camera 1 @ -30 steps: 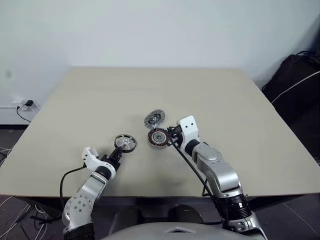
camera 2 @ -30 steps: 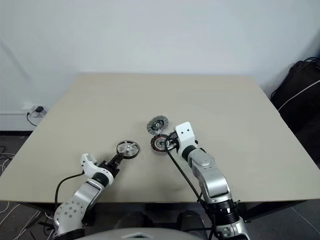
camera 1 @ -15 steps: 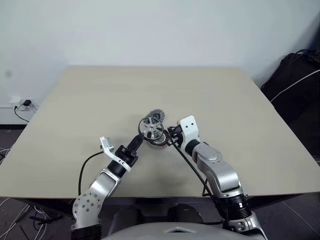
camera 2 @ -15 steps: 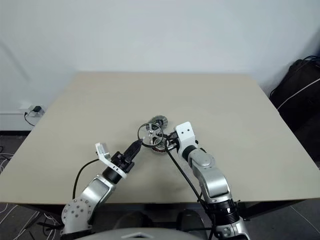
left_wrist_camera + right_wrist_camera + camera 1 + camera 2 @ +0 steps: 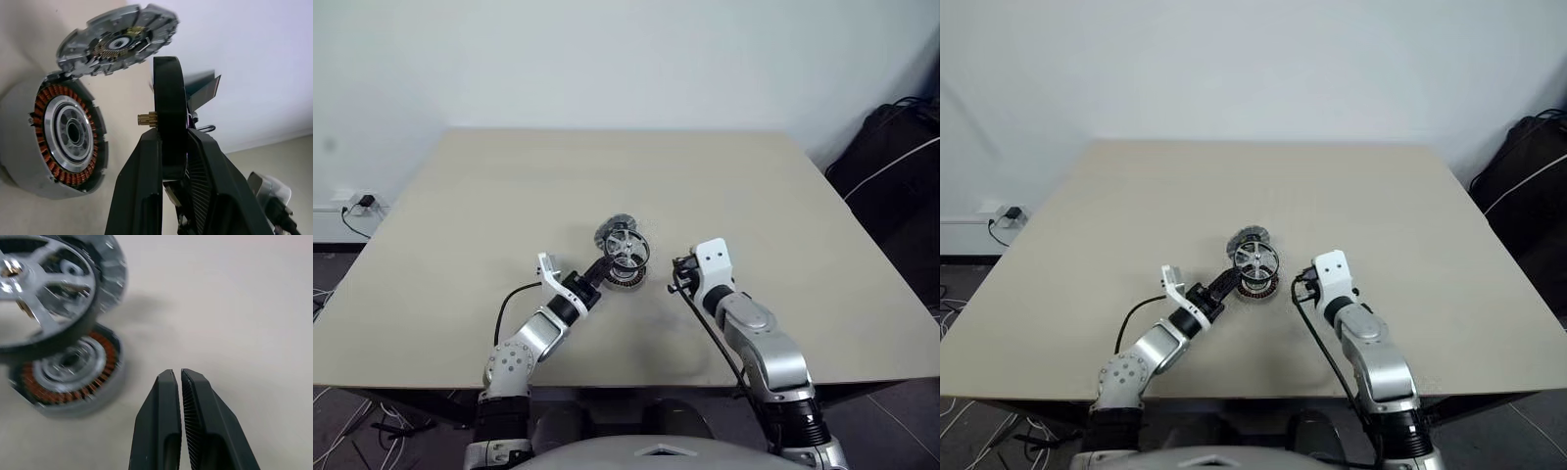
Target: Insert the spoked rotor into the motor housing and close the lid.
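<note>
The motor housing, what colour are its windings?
Copper-orange, ringing the silver centre of the motor housing; the left wrist view shows it best.

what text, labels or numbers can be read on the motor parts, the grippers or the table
None: no readable word, label, brand, number or sign on the spoked rotor, the motor housing, the lid, the left gripper, the right gripper or the table.

Light: bright, even and diffuse across the table.
Shadows: soft, faint beneath the motor housing.
Blur: the spoked rotor smears in the right wrist view.
</note>
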